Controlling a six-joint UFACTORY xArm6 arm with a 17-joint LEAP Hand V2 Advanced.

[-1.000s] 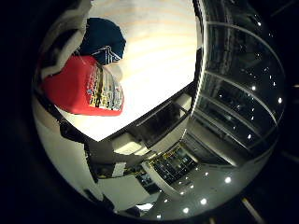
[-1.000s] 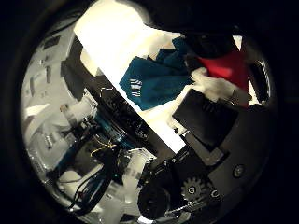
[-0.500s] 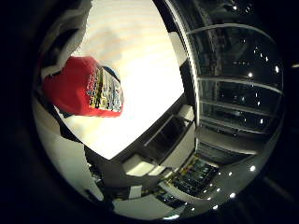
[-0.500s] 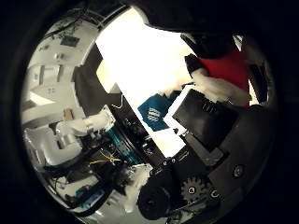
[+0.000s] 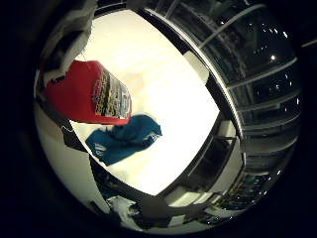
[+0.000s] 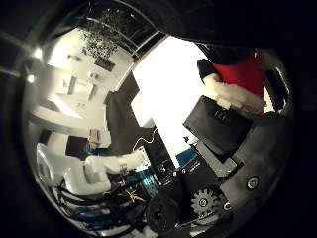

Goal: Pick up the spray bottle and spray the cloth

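The spray bottle [image 5: 89,94] is red with a printed label and sits close against the palm, lifted clear of the white desk [image 5: 168,89]. The robot hand [image 6: 223,124] has its white and black fingers curled round the bottle, one white finger lying across the red body. The bottle's long axis runs along the palm, with its base towards the blue cloth [image 5: 124,139]; the nozzle end is hidden, so I cannot tell where it aims. The cloth lies crumpled on the desk, towards the desk's near edge, below and apart from the bottle. The bottle is probably stiff plastic, smooth and a little slippery, and light to moderate with liquid; holding the body near the neck suits reaching the trigger. The cloth is soft and limp.
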